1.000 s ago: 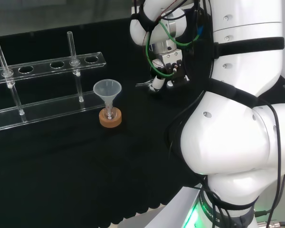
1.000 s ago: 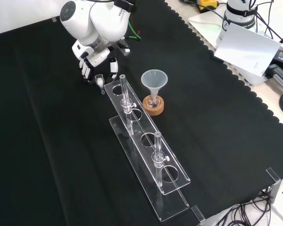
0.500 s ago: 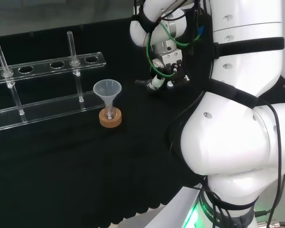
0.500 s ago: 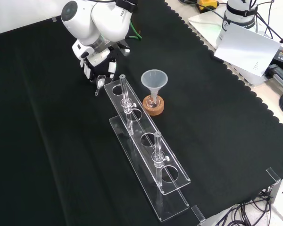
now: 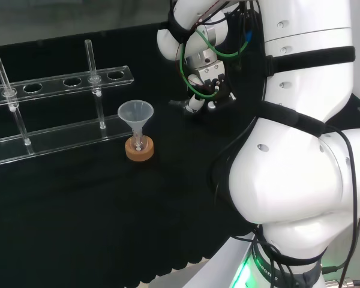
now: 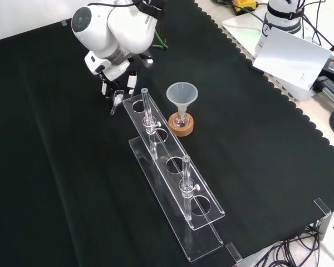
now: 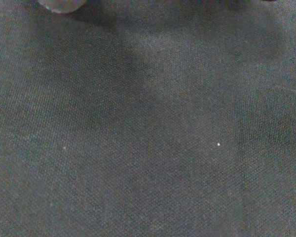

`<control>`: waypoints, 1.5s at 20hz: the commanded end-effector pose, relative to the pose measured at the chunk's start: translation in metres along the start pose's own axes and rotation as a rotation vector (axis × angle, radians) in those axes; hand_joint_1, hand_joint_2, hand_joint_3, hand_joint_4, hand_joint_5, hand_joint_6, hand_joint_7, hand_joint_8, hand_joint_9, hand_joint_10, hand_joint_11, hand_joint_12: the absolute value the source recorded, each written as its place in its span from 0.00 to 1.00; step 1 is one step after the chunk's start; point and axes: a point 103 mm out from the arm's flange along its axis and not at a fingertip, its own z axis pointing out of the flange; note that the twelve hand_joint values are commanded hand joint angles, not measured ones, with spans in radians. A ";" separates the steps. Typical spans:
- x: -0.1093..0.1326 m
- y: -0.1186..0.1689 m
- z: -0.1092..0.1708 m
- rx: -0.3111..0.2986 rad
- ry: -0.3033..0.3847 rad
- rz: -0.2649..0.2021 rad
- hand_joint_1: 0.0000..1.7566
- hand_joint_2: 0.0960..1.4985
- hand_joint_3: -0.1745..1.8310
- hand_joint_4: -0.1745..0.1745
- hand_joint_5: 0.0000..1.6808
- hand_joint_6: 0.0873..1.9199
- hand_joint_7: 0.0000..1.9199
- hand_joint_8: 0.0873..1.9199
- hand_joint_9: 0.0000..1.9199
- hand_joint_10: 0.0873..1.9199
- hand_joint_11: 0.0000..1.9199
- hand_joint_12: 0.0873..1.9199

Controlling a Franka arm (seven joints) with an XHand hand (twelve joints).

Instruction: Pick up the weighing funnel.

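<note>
**Black cloth [image 6: 55,183] bench: small clear scoop sits at a robot's fingertips**

The weighing funnel [image 6: 117,98], a small clear piece with a short stem, sits at the fingertips of the hand [image 6: 118,78]. This is near the far end of the cloth in the front view, and the stem slants down toward the cloth. The fingers are curled in and appear to pinch the bowl end. In the head view the piece [image 5: 179,104] juts out to the left of the hand [image 5: 205,81]. Whether the stem tip has cleared the cloth cannot be told.

Judged by its look, the piece is very light, stiff, smooth and thin-walled. That makes it slippery under the fingers and liable to crack or to skid out of the pinch. The wider bowl is the better place to hold it, since the thin stem offers little to grip and would let it swing.

Just beside the hand begins a long clear rack [image 6: 172,172] that has two upright clear support posts. A lift has little room on that side. Farther right in the front view, the big funnel [image 6: 181,93] stands mouth up on its cork ring [image 6: 181,127], apart from the hand.
</note>
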 end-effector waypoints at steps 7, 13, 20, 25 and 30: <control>-0.012 -0.016 -0.017 -0.080 0.036 0.032 0.62 0.52 0.29 1.00 0.70 0.36 0.77 0.09 0.85 0.00 0.63 0.39; -0.024 -0.028 -0.025 -0.112 0.073 0.048 0.62 0.52 0.29 1.00 0.70 0.36 0.77 0.09 0.85 0.00 0.64 0.39; -0.040 -0.049 -0.040 -0.111 0.074 0.061 0.62 0.52 0.30 1.00 0.70 0.37 0.77 0.08 0.85 0.00 0.64 0.39; -0.045 -0.070 -0.060 -0.096 0.043 0.069 0.62 0.51 0.31 1.00 0.70 0.37 0.77 0.08 0.85 0.00 0.67 0.37; -0.043 -0.094 -0.077 -0.083 0.017 0.072 0.62 0.51 0.31 1.00 0.70 0.37 0.77 0.07 0.85 0.00 0.68 0.37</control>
